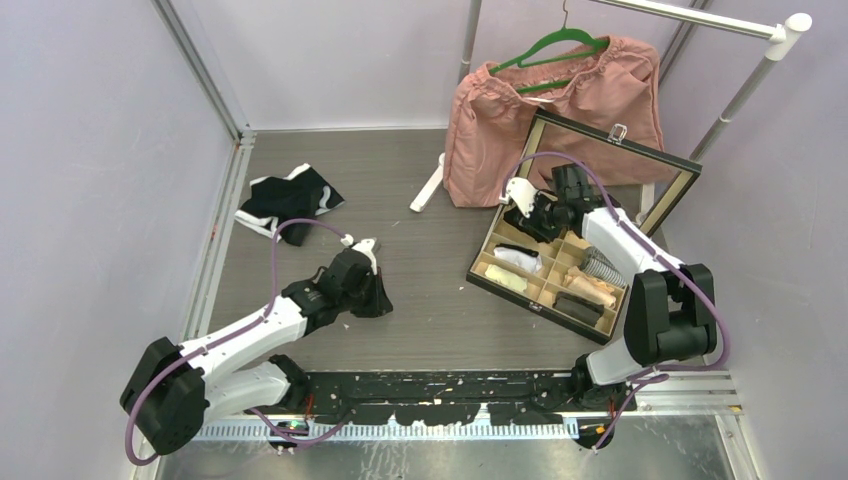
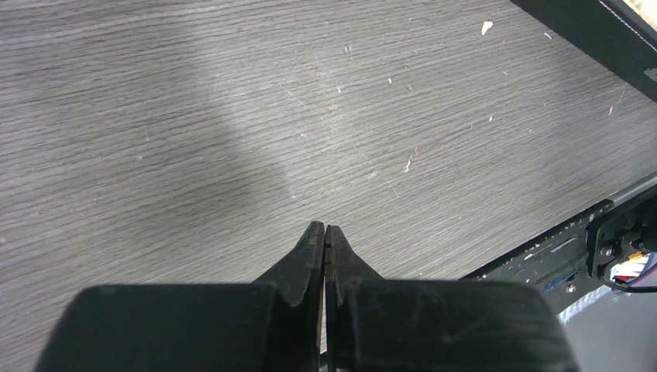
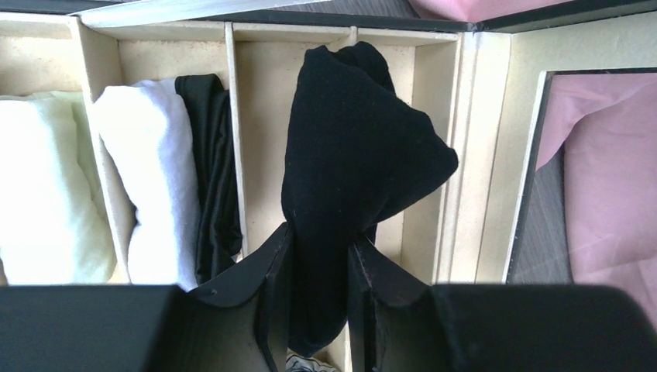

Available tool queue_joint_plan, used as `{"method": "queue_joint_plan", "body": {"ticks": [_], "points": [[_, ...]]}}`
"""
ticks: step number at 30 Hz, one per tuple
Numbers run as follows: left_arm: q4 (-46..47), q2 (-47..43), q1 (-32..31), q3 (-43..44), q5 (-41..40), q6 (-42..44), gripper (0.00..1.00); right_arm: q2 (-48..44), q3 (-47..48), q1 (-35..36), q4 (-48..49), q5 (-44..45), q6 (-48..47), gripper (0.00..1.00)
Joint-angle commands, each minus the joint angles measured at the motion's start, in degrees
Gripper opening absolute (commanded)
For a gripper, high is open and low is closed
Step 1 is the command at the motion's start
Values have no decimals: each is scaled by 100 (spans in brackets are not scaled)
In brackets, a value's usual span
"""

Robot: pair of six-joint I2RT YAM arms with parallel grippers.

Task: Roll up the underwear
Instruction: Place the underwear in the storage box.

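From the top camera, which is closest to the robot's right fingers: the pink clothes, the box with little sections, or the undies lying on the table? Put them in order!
1. The box: nearest, right under the right fingers, which hold a black cloth over it.
2. The pink clothes: next, just behind the box, on a hanger.
3. The undies: farthest, across the table on the left side.
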Motion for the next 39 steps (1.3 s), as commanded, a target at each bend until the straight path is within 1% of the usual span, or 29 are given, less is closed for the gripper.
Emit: {"method": "queue_joint_plan", "body": {"ticks": [1,20,39], "points": [[259,-20,23,33,80,23,1,60,219,-1,-341,-294,113,1],[258,51,23,62,131,49,1,305,316,-4,-681,-431,119,1],[279,95,23,74,163,42,1,273,306,-1,-1031,-608,-103,1]]}}
